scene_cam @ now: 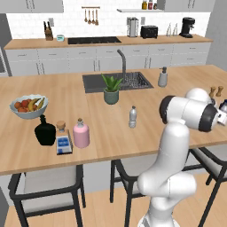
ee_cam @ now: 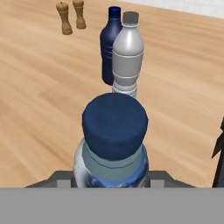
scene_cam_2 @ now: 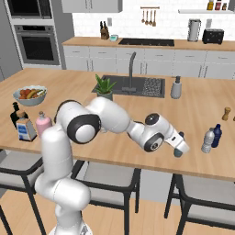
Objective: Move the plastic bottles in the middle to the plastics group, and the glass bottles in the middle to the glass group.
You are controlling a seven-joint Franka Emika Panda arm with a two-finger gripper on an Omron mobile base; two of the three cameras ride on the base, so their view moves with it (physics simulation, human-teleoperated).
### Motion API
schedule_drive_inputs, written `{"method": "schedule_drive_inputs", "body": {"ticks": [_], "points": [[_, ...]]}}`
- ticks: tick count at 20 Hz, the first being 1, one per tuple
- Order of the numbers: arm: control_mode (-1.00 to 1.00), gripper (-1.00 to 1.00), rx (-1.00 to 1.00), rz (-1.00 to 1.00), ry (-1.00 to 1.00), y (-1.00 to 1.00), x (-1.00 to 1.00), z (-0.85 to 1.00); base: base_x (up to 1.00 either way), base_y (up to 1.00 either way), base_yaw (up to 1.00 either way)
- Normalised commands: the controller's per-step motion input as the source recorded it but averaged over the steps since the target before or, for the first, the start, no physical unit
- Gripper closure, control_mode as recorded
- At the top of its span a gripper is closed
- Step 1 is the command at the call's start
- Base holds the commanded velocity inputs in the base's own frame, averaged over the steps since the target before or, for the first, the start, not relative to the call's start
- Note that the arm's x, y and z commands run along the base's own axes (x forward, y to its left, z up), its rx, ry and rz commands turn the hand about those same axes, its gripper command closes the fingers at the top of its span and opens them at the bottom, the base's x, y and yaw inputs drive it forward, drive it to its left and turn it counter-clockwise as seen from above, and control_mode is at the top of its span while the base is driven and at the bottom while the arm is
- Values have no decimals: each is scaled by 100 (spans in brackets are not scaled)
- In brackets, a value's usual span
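Observation:
My gripper is shut on a slim plastic bottle with a dark blue cap and a teal-blue body, low over the counter near its front edge. Just ahead to the right stands the plastics group: a greyish bottle and a dark blue bottle, side by side. A clear greyish-white plastic bottle stands alone mid-counter. The pink glass bottle stands by the glass group, a black flask and a square blue-labelled bottle.
Two brown shakers stand beyond the plastics group. A fruit bowl sits at the far left. A potted plant, the sink and a soap dispenser lie further back. Stools stand under the counter's front edge.

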Motion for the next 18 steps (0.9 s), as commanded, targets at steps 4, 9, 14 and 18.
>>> {"method": "schedule_drive_inputs", "body": {"ticks": [4, 9, 14, 18], "points": [[-100, 100, 0, 0, 0, 0, 12, -15, 0, 0, 0], [-100, 100, -3, 0, 0, -7, 23, -11, 0, 0, 0], [-100, 100, -2, 0, 0, -13, 28, -11, 0, 0, 0], [-100, 100, 0, 0, 0, -8, 9, -22, 0, 0, 0]]}}
